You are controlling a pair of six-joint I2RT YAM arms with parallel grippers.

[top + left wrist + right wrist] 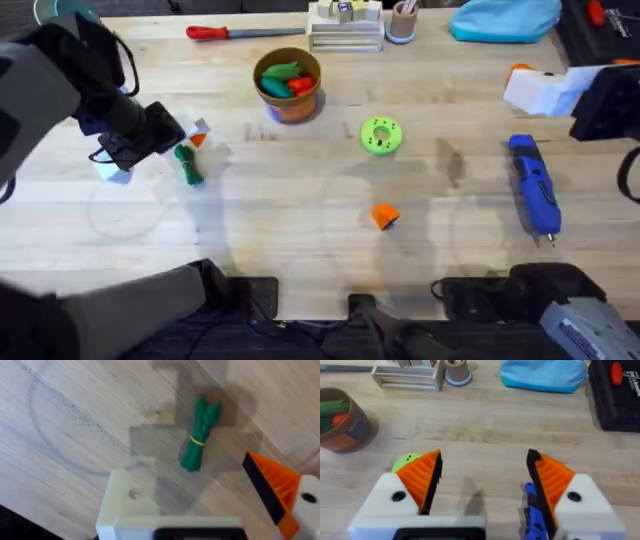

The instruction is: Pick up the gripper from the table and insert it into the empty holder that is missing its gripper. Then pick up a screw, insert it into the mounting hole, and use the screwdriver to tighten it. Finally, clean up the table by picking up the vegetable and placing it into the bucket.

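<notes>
While the small orange gripper (385,216) lies loose on bare wood near the table's middle, the lime-green ring (381,136) sits just beyond it and the blue screwdriver (533,188) lies well to its right. Farther back stands the bucket (289,85), already holding toy vegetables. At the left, the left gripper (210,510) hangs with fingers apart over the dark-green vegetable (201,433); its holder (126,502) is bare white with an open screw hole. The right gripper (485,482) is spread wide, both orange pads fitted.

Screwdriver (534,515) half-hidden — behind right pincer (484,480) finger.
</notes>
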